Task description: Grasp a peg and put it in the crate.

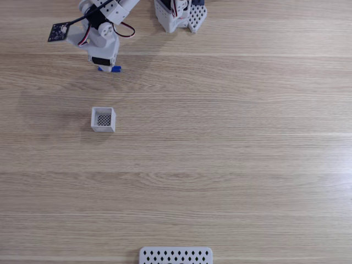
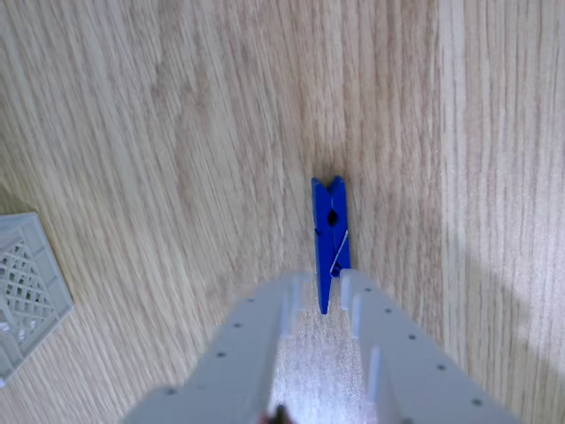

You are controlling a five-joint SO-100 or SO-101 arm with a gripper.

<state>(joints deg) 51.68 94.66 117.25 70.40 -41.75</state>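
Blue and thin, the peg (image 2: 331, 238) lies flat on the wooden table (image 2: 177, 132), with its near end between the two fingers of the gripper (image 2: 322, 291). The jaws stand apart on both sides of it and do not press it yet, probably lined up for closing. The crate (image 1: 103, 119) stands apart, nearer the camera in the fixed view. There the arm covers the middle of the peg; blue shows on both sides.

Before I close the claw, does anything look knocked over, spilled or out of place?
Nothing stands out. The peg lies flat on the table, one end between the open claw fingers. The crate sits upright.
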